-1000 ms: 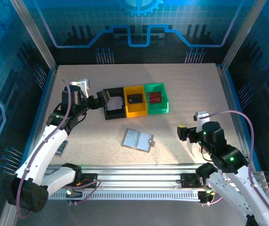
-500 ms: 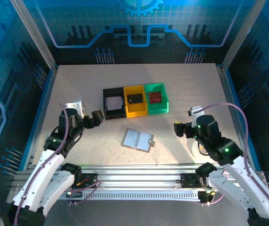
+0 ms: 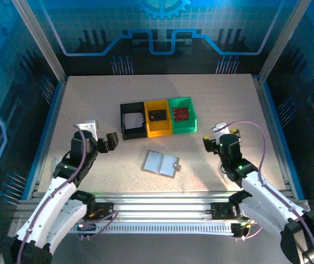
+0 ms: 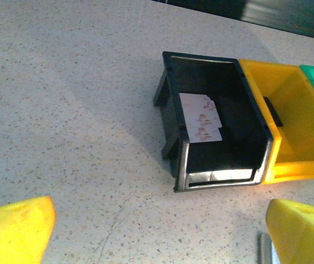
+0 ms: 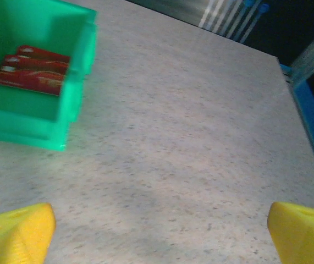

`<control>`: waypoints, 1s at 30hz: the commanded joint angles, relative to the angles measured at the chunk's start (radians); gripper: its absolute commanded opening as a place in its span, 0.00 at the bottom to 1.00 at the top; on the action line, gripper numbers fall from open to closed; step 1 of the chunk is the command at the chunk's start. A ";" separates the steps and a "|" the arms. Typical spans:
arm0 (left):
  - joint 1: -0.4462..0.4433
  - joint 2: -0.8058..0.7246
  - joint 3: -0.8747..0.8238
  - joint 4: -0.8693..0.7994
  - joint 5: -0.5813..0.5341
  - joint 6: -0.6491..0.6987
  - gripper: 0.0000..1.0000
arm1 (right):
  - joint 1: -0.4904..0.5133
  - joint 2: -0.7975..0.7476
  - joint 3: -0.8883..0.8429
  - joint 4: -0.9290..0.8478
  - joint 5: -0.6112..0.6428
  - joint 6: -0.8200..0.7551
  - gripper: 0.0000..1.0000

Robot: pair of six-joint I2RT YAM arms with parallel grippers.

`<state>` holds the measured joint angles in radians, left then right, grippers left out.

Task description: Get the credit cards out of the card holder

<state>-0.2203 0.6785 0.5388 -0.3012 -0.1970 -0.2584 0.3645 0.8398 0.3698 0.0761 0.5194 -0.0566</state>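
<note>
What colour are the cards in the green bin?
The cards are red, clearest in the right wrist view.

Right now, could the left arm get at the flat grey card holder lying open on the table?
Probably yes. The open left tool hangs over bare speckled tabletop, and nothing stands between it and the flat grey card holder, which lies open nearby.

A robot test cell in a lab: a speckled table is boxed in by aluminium posts and blue-lit panels printed with a gear and circuit lines. A white left arm and right arm, trailing cables, are bolted to a slotted aluminium rail at the near edge.
</note>
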 commanded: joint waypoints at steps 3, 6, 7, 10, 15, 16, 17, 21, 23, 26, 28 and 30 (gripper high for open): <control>-0.008 -0.002 -0.025 0.024 -0.046 0.027 0.99 | -0.130 0.140 -0.027 0.360 0.010 0.007 1.00; -0.018 -0.002 -0.032 0.026 -0.050 0.039 0.99 | -0.156 0.257 -0.041 0.538 -0.083 -0.003 1.00; -0.023 0.000 -0.034 0.028 -0.053 0.043 0.99 | -0.164 0.302 -0.050 0.616 -0.124 -0.007 1.00; -0.027 0.004 -0.035 0.028 -0.062 0.044 0.99 | -0.184 0.437 -0.039 0.714 -0.157 -0.018 1.00; -0.038 0.006 -0.039 0.025 -0.077 0.049 0.99 | -0.212 0.596 -0.064 0.905 -0.178 0.032 1.00; -0.041 0.007 -0.040 0.028 -0.076 0.049 0.99 | -0.215 0.629 -0.063 0.931 -0.193 0.034 1.00; -0.042 0.007 -0.042 0.030 -0.079 0.051 0.99 | -0.216 0.668 -0.063 0.970 -0.218 0.022 1.00; -0.044 0.008 -0.042 0.036 -0.094 0.050 0.99 | -0.214 0.706 -0.046 0.972 -0.244 0.010 1.00; -0.044 0.012 -0.048 0.040 -0.097 0.046 0.99 | -0.217 0.711 -0.025 0.943 -0.191 0.034 1.00; -0.044 0.018 -0.056 0.053 -0.104 0.032 0.99 | -0.231 0.710 -0.003 0.897 -0.194 0.052 1.00; -0.042 0.022 -0.069 0.071 -0.135 0.013 0.99 | -0.245 0.707 0.001 0.883 -0.206 0.062 1.00; -0.038 0.027 -0.091 0.110 -0.202 -0.003 0.99 | -0.246 0.708 0.000 0.882 -0.208 0.064 1.00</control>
<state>-0.2592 0.7002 0.4786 -0.2543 -0.3092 -0.2367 0.1337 1.5509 0.3542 0.9440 0.3092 -0.0181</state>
